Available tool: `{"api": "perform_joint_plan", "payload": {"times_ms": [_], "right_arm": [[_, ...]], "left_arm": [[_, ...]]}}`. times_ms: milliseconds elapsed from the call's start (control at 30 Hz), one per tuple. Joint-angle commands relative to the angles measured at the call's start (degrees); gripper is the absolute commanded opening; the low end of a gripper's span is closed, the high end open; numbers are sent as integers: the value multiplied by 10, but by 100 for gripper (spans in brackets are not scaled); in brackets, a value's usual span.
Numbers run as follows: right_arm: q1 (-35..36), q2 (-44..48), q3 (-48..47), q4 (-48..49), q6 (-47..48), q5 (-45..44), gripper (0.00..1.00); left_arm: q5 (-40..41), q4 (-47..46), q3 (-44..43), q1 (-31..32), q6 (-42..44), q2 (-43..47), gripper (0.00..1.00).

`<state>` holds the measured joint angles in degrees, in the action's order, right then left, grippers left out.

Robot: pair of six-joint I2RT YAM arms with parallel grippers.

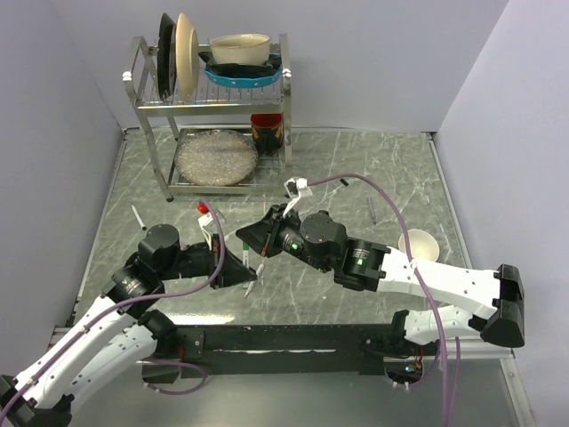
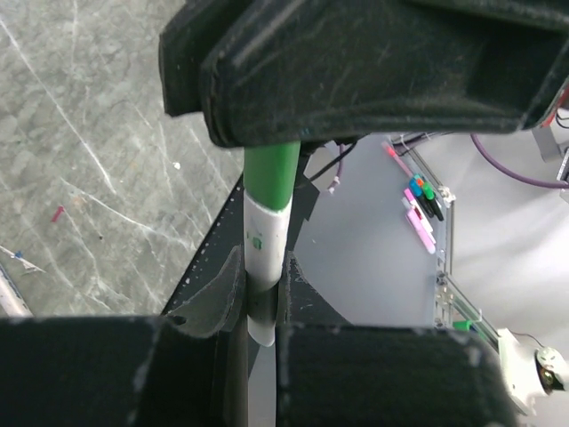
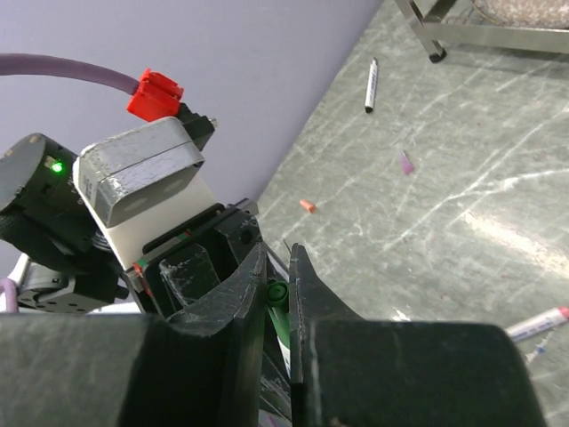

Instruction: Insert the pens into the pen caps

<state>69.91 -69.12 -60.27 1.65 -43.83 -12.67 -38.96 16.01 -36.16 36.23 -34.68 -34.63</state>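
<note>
My left gripper is shut on the whitish barrel of a green pen. The pen's far end is in a green cap. My right gripper is shut on that green cap, and its black fingers fill the top of the left wrist view. The two grippers meet above the middle of the table, left and right, with the pen between them. A second pen, a third with a red end, a pink cap and an orange-red cap lie loose on the table.
A metal dish rack with plates and bowls stands at the back left. A white cup sits by the right arm. Loose pens lie at the left and right. Grey walls close the sides.
</note>
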Motion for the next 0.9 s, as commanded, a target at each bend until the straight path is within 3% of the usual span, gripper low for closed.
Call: {"api": "perform_joint_plan", "payload": {"times_ms": [0, 233, 467, 600, 867], "right_arm": [[102, -12, 40, -96, -54, 185, 0], [128, -14, 30, -132, -78, 145, 0], [144, -26, 20, -138, -118, 169, 0], [145, -1, 50, -117, -81, 184, 0], [147, -13, 26, -191, -45, 225, 0]], "left_arm": [[155, -144, -73, -24, -14, -8, 1], [193, -131, -95, -32, -18, -5, 1], [205, -135, -97, -40, -24, -12, 1], [176, -124, -119, -60, -12, -16, 1], [169, -90, -125, -81, -1, -30, 1]]}}
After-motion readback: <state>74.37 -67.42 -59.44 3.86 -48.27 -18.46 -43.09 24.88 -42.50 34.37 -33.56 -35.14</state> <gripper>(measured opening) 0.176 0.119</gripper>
